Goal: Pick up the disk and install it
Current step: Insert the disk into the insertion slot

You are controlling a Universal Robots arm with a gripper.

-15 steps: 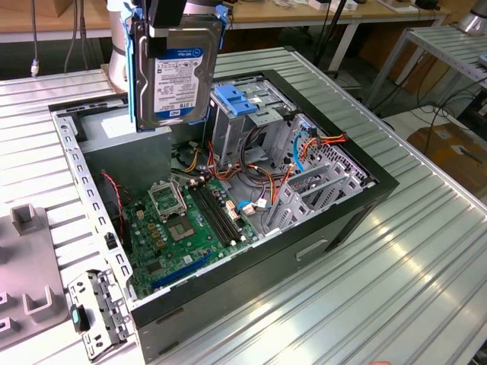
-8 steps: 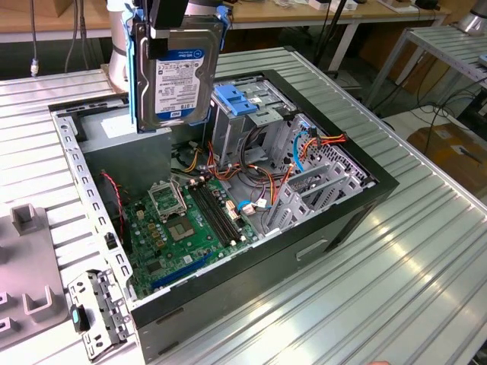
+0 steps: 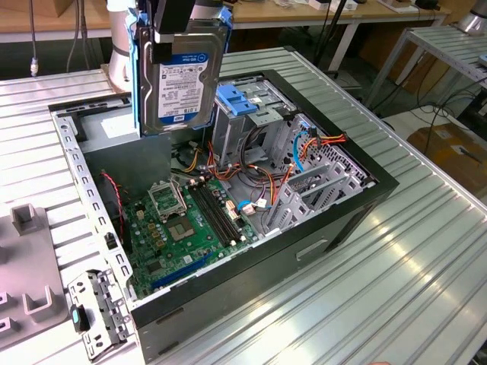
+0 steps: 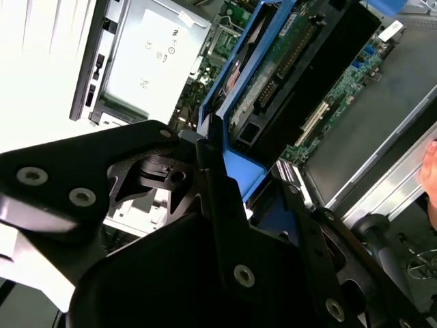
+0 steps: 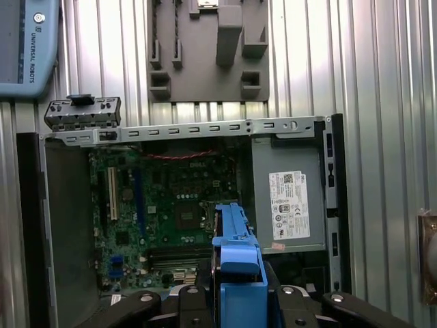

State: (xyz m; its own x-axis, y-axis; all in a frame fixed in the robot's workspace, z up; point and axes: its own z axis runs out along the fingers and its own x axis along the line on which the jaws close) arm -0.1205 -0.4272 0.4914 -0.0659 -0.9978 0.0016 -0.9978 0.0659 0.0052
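Note:
The disk (image 3: 183, 84) hangs upright over the back of the open computer case (image 3: 342, 220), its white-and-blue label facing the exterior view and blue rails along its sides. My gripper (image 3: 181, 30) is shut on its upper end. The second wrist view looks along the disk's green circuit-board underside (image 4: 273, 68) and blue rail, past the black fingers (image 4: 205, 184). In the first wrist view the blue rail (image 5: 237, 253) sticks out from between my gripper (image 5: 235, 301) above the motherboard (image 5: 171, 205).
Toward the exterior view's right of the disk stands a metal drive cage (image 3: 259, 129) with a blue latch tab (image 3: 236, 99). Loose cables (image 3: 259, 182) cross the case. A grey box with a white sticker (image 5: 290, 205) sits inside. A grey fixture (image 3: 23, 289) and a bracket (image 3: 99, 312) lie outside.

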